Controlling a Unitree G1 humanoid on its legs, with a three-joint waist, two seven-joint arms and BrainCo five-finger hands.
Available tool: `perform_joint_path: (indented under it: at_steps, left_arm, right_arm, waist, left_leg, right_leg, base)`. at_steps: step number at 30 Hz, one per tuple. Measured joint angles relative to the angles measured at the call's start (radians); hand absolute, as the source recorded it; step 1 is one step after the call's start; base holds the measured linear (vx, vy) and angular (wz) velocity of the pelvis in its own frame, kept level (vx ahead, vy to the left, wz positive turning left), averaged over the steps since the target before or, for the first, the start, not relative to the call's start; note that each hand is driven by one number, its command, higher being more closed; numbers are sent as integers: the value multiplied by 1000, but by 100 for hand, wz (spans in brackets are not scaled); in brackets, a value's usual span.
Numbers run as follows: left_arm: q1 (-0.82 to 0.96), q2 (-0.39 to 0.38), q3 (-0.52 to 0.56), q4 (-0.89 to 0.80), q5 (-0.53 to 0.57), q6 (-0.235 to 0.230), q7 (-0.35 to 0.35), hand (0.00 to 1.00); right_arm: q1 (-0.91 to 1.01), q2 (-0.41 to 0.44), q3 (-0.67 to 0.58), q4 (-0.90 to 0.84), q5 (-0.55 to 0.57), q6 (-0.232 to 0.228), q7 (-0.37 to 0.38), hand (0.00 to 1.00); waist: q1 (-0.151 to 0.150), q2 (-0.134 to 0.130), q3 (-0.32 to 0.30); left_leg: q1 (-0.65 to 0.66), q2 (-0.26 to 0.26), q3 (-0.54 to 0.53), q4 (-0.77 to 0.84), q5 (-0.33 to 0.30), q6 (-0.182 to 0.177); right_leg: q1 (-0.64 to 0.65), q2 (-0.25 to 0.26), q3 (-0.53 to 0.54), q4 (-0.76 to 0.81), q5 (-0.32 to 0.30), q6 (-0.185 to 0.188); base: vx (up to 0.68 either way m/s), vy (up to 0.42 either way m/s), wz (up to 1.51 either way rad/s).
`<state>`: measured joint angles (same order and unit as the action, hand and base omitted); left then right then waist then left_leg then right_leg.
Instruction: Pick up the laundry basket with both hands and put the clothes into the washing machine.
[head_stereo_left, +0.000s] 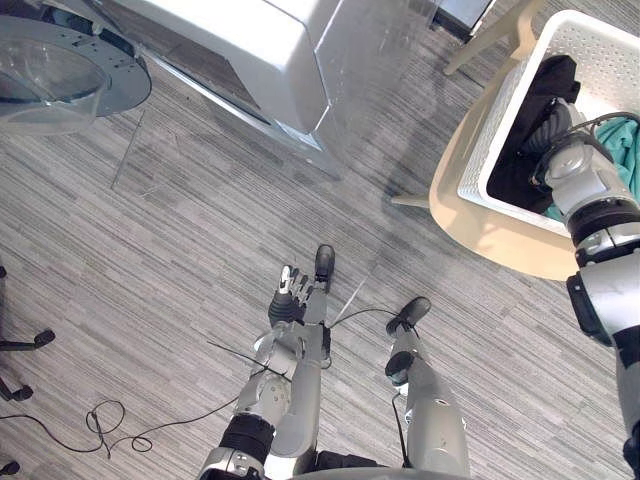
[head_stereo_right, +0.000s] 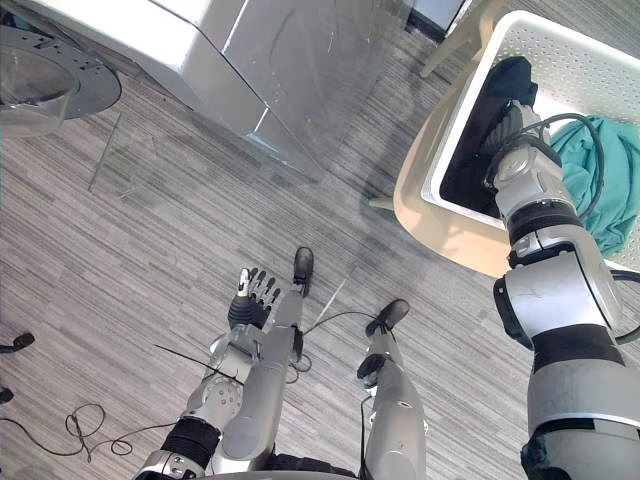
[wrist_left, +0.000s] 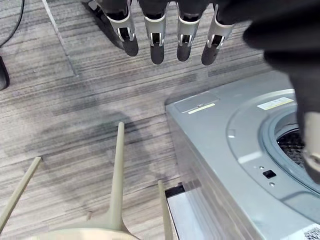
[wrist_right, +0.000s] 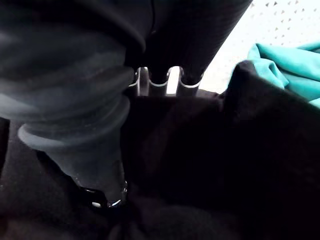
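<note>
slantwise, laundry basket (head_stereo_left: 500, 130) lies lengthwise nearer-rightward; right hand (head_stereo_right: 507, 120) inside it.

The floor (head_stereo_left: 200, 250) between the washing machine (head_stereo_left: 250, 50) and the chair (head_stereo_left: 480, 230) is narrow. The machine's door (head_stereo_left: 60, 70) hangs open on the left, and the chair's legs (wrist_left: 117, 175) stick out near the machine.
</note>
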<state>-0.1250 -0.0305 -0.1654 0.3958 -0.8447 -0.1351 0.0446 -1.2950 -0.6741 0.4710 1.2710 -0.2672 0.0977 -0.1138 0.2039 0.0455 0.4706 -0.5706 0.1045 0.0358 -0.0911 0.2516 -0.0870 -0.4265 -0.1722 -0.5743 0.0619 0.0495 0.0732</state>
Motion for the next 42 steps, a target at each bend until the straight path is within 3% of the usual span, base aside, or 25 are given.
perform_joint_path:
  at_steps: [2,7,15,18,23,26,30,32,36,42]
  left_arm:
    - [-8,-6,-3,-1,0,0,0,0]
    - [-8,-7,-1,-1,1,0,2,0]
    - [8,18,-2,-30,73,0,7,0]
    - [41,48,-9,-77,125,-1,5,0]
    - [103,96,-32,-133,226,9,3,0]
    - [170,116,-40,-208,306,13,1,0]
    - [185,143,-69,-282,422,19,1,0]
    - [169,142,-70,-318,488,20,2,0]
    - [122,143,-82,-422,635,19,12,0]
    - [3,184,-155,-437,750,15,23,0]
  right_arm:
    - [1,1,-1,0,0,1,0,100]
    - [45,2,-71,-62,43,-1,-22,100]
    - [241,20,-414,-274,122,-6,-106,100]
    - [313,21,-523,-384,142,-6,-151,100]
    - [517,88,-695,-679,140,-9,-231,100]
    - [668,149,-723,-850,138,-13,-256,100]
    - [842,235,-747,-1050,139,-38,-253,100]
    - [907,240,-749,-1125,142,-55,-241,100]
    - [1028,274,-736,-1288,201,-100,-139,100]
    - [1091,276,-640,-1397,300,-146,-15,100]
  waist:
    - [0,0,0]
    - [-2,1,-1]
    - [-30,1,-1]
    - [-54,0,-6]
    - [-86,-8,-52]
    - [-101,-22,-148]
    - [-138,-45,-234]
    - [-149,-49,-251]
    - [-188,-54,-305]
    - [-209,-60,-370]
  left_leg:
    - [-2,-1,4,0,11,-15]
    - [9,3,24,2,11,-15]
    - [114,6,35,2,10,-15]
    - [155,8,38,0,7,-11]
    - [235,13,59,-1,-19,24]
    - [262,13,84,-2,-31,34]
    - [324,14,121,-3,-51,31]
    - [356,14,143,-4,-60,32]
    - [417,15,176,-6,-77,22]
    - [490,25,241,-11,-101,13]
  right_leg:
    - [0,-3,-2,2,0,0]
    - [6,-3,0,11,-1,-1]
    - [95,-6,13,26,-8,-6]
    - [123,-6,25,43,-19,-2]
    - [186,-5,45,63,-35,3]
    - [196,-6,70,66,-47,11]
    - [236,-3,107,56,-49,13]
    - [257,-2,125,51,-49,13]
    - [305,5,158,27,-48,15]
    - [356,30,221,-23,-31,19]
  base:
    - [17,32,4]
    - [7,24,-2]
    - [-7,14,-4]
    - [-55,5,-6]
    - [-14,-8,-6]
    - [54,-26,-21]
    - [97,-30,-26]
    - [70,-12,-25]
    - [57,-8,-24]
    - [36,-8,-33]
